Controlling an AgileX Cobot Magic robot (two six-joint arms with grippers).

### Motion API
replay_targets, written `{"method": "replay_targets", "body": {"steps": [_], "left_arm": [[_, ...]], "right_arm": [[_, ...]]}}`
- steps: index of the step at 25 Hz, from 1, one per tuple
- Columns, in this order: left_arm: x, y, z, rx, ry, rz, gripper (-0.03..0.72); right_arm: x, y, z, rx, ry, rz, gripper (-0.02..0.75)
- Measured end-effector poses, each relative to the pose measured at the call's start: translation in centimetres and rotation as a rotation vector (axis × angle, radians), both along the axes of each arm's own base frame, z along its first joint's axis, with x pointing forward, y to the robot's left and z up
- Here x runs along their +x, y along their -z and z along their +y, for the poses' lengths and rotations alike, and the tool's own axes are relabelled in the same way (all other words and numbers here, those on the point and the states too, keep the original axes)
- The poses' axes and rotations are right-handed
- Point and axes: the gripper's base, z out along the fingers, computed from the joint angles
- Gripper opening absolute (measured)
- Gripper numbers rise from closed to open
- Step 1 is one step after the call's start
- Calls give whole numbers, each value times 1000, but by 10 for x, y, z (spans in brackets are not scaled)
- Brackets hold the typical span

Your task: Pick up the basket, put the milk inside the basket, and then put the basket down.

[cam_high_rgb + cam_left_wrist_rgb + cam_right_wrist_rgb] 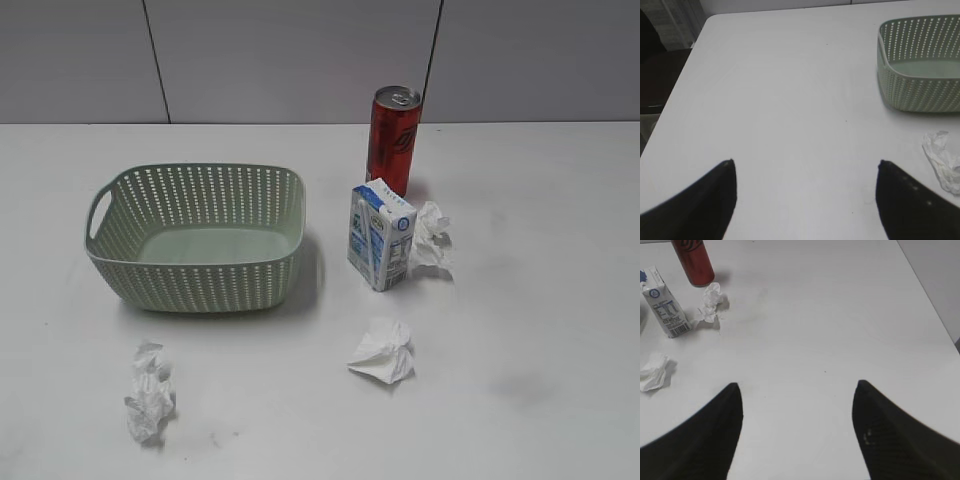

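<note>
The pale sage-green basket (196, 236) stands empty on the white table, left of centre; its corner also shows at the upper right of the left wrist view (920, 65). The white-and-blue milk carton (380, 236) stands upright to the right of the basket, in front of the red can; it also shows at the upper left of the right wrist view (665, 310). My left gripper (805, 162) is open and empty above bare table, well left of the basket. My right gripper (797, 385) is open and empty, right of the carton. Neither gripper shows in the exterior view.
A tall red drink can (393, 140) stands behind the carton. Crumpled white paper balls (432, 235) lie beside the carton, in front of it (383, 352) and at the front left (149, 392). The table's left edge (675, 95) and right edge (935, 305) are close by.
</note>
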Motion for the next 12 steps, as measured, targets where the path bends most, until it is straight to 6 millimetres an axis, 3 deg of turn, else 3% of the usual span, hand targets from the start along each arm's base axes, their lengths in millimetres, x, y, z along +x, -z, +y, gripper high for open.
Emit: {"method": "replay_targets", "body": {"steps": [12], "left_arm": [[0,0,0,0,0,0,648]], "right_arm": [[0,0,0,-1,0,0,517]]}}
